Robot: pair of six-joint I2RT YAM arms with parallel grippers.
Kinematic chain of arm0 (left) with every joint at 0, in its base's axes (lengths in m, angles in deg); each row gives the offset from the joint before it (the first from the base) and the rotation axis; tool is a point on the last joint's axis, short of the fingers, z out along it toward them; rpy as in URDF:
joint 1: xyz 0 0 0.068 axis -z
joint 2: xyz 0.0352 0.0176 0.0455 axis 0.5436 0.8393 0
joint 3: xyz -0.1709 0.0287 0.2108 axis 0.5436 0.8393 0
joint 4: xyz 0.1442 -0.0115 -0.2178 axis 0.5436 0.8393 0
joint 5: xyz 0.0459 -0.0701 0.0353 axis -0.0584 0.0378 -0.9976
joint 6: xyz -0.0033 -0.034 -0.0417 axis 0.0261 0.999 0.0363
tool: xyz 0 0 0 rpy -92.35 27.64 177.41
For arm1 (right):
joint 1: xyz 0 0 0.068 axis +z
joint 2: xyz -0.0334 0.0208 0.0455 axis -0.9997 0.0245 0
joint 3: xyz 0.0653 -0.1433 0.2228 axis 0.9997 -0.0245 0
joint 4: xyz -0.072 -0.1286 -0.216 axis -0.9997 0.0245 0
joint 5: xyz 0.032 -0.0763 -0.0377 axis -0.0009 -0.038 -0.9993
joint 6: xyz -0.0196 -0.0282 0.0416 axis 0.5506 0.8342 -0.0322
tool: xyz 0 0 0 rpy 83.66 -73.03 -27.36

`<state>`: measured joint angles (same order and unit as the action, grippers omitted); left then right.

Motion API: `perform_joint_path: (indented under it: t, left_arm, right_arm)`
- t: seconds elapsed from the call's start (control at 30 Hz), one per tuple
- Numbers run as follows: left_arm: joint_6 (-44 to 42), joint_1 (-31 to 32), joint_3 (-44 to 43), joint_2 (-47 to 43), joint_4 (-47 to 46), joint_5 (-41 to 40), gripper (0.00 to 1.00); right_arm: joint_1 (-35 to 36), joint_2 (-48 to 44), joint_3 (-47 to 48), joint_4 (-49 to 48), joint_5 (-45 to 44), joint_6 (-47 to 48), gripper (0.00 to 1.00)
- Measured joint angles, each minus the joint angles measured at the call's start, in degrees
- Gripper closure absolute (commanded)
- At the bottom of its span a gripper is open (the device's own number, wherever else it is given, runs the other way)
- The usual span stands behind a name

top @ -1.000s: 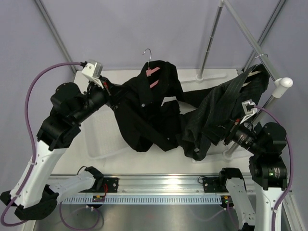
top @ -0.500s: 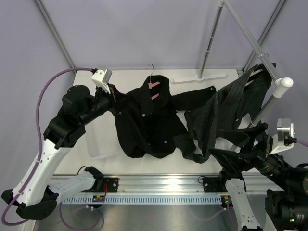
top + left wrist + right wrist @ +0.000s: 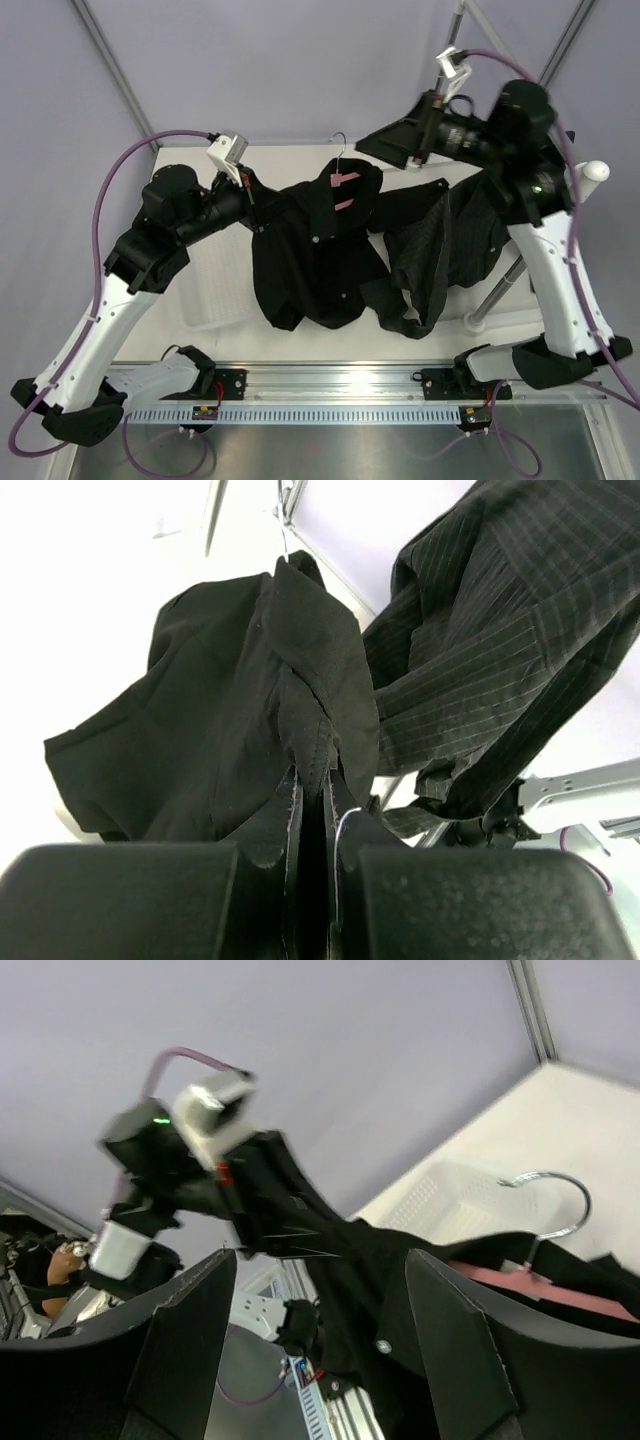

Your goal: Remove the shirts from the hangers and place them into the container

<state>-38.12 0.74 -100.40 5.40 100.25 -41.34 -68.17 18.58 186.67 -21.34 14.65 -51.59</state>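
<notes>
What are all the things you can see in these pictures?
black shirt: one, plain black, middle, on the pink hanger
striped shirt: one, charcoal with thin pale stripes, right of the black shirt
pink hanger: one, pink with a metal hook, in the black shirt's collar
basket: one, see-through white, left of the black shirt
rack pole: one, grey metal, right side
table: one, white, under everything
left gripper: one, black, shut on the black shirt
right gripper: one, black, open and empty, up high at the back
</notes>
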Motion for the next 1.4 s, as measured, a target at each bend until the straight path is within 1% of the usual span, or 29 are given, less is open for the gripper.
perform_joint_path:
  t: [0.1, 0.2, 0.23, 0.27, 0.43, 0.53, 0.73, 0.9, 1.4]
  left_arm:
    - [-0.31, 0.0, -2.29, 0.24, 1.44, -0.17, 1.0]
    - [-0.42, 0.0, -4.68, 0.17, 3.69, -0.72, 1.0]
    - [-0.33, 0.0, -5.07, 0.09, 4.02, -0.92, 1.0]
    - [-0.2, 0.0, -5.22, -0.13, 4.28, -1.03, 1.0]
    - [1.31, -0.04, -5.07, -1.62, 5.68, -0.83, 1.0]
    - [1.84, -0.07, -4.96, -2.69, 5.86, -0.76, 1.0]
    - [2.27, -0.04, -4.96, -3.61, 6.23, -0.66, 1.0]
    - [2.67, -0.09, -4.83, -3.87, 6.73, -0.61, 1.0]
    - [3.02, -0.39, -3.48, -4.79, 6.19, 0.35, 1.0]
  right_arm:
    - [3.82, 5.2, 0.17, 4.33, -6.05, 3.8, 0.25]
    - [5.68, 6.49, -0.59, 7.19, -10.73, 6.78, 0.28]
    - [6.25, 6.4, -0.76, 7.74, -12.0, 7.74, 0.31]
    - [7.02, 6.21, -0.83, 7.91, -13.22, 8.68, 0.37]
    - [11.63, 4.81, -3.19, 8.07, -19.85, 13.2, 0.51]
    - [14.08, 5.01, -5.01, 8.11, -23.69, 15.26, 0.55]
    - [17.62, 5.42, -9.49, 7.67, -29.68, 17.22, 0.58]
    - [18.32, 5.62, -10.43, 6.88, -32.17, 17.97, 0.59]
    - [19.26, 7.02, -9.16, 5.7, -33.75, 18.45, 0.59]
